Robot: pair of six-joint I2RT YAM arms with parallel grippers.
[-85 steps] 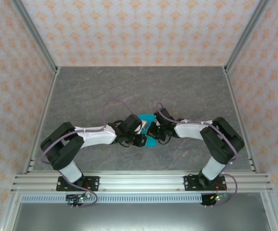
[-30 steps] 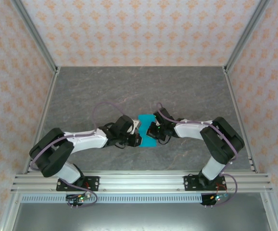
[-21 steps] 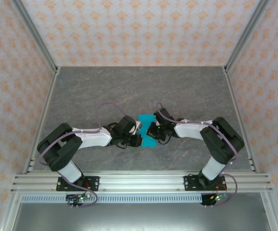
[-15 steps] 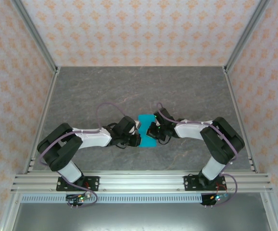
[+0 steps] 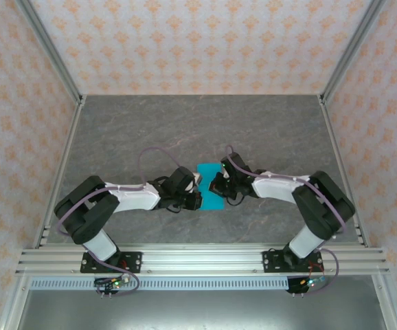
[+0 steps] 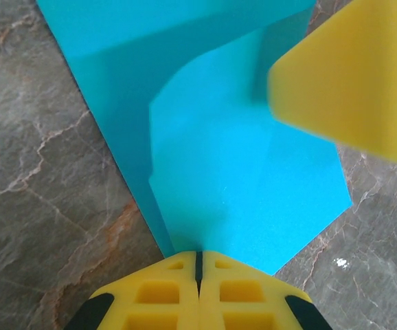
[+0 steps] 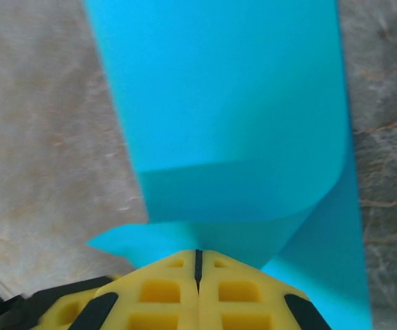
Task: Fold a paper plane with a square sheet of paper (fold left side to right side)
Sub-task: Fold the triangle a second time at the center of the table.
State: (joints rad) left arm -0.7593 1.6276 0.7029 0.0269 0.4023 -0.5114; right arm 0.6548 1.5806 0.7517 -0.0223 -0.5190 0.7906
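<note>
One square sheet of paper (image 6: 240,158), curled, clamped by two: left end effector (image 6: 198,256) and right end effector (image 7: 198,253); right arm (image 5: 319,199) has swung its elbow rightward.

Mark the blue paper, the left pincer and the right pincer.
paper (image 5: 207,169), overhead view, far bare part between the arms.
left pincer (image 6: 198,256), left wrist view, seam where the shut yellow tips meet.
right pincer (image 7: 198,253), right wrist view, seam between the shut yellow tips.

The table (image 5: 130,130) is a grey slab with pale marble veins, walled at its far, left and right edges. A cyan paper (image 5: 207,169) lies about midway between the left and right edges, nearer the near edge. Part lies flat on the surface and part curls up over it.
</note>
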